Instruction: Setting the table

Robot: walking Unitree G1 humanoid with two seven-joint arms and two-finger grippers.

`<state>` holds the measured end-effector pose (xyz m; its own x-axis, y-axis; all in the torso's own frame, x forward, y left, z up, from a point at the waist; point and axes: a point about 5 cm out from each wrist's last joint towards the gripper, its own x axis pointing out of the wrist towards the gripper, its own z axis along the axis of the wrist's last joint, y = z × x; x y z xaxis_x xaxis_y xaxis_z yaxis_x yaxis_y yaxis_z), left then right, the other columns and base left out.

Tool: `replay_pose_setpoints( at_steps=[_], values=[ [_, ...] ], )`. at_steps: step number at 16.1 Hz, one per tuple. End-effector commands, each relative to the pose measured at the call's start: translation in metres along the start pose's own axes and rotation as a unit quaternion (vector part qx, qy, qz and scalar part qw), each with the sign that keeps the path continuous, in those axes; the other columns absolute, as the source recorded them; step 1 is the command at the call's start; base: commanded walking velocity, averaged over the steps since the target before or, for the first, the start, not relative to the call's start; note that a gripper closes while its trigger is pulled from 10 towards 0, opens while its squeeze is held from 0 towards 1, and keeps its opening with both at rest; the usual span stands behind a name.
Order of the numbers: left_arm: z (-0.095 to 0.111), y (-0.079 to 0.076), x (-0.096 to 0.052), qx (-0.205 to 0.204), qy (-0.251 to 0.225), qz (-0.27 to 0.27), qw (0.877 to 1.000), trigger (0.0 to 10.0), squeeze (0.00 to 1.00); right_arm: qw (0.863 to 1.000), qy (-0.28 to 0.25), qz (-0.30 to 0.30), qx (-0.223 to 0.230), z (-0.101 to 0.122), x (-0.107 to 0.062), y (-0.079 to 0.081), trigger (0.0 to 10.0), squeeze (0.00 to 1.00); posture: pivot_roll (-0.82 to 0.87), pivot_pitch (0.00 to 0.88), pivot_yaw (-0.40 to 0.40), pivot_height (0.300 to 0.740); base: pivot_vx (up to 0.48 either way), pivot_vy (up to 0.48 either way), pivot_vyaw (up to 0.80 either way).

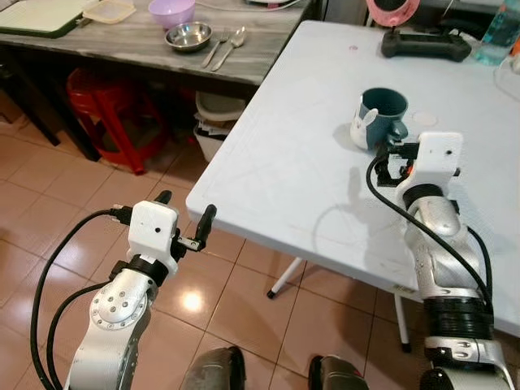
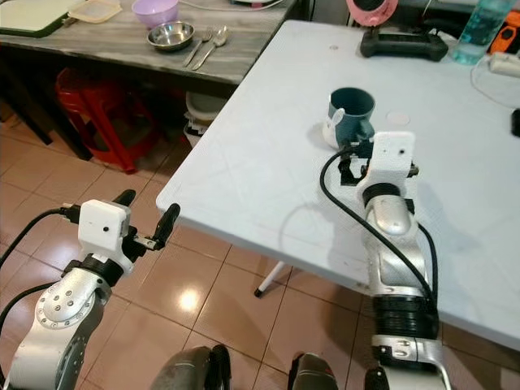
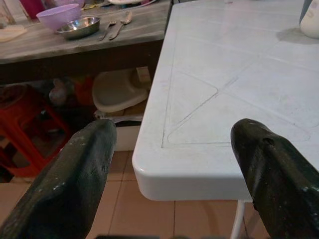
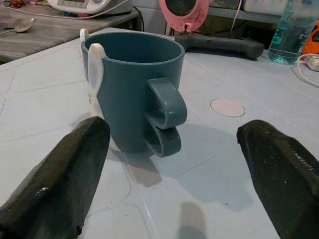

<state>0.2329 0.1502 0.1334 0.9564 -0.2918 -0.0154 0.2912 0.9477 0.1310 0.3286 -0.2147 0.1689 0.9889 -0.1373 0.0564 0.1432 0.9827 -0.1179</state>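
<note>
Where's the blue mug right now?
The blue mug stands upright on the white table, just ahead of the open right hand, handle facing it.

white table (image 1: 292,162): mug (image 1: 380,119) upright right of centre; black controller (image 1: 426,43) and bottle (image 1: 496,36) at far edge.

Silver arms w/ white wrist boxes, black cables, black-fingered left hand (image 1: 185,218).

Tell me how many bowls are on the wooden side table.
2. A purple bowl sits at the far edge of the wooden table, and a steel bowl sits just in front of it, beside the cutlery. More may lie outside the picture.
</note>
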Motion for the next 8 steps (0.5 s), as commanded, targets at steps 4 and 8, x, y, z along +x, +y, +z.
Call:
replay_pose_setpoints(
  at_steps=[4,8],
  values=[
    [0.002,0.007,-0.006,0.011,0.011,-0.001,1.000,10.0,0.00,1.000,0.007,0.005,-0.007,0.002,0.009,-0.009,10.0,0.00,0.11,0.183,0.115,0.740,0.000,0.000,0.00],
    [0.002,0.008,-0.008,0.016,0.020,-0.002,1.000,10.0,0.00,0.999,0.016,0.036,-0.013,0.005,0.019,-0.012,10.0,0.00,0.11,0.188,0.126,0.740,0.000,0.000,0.00]
  ],
)
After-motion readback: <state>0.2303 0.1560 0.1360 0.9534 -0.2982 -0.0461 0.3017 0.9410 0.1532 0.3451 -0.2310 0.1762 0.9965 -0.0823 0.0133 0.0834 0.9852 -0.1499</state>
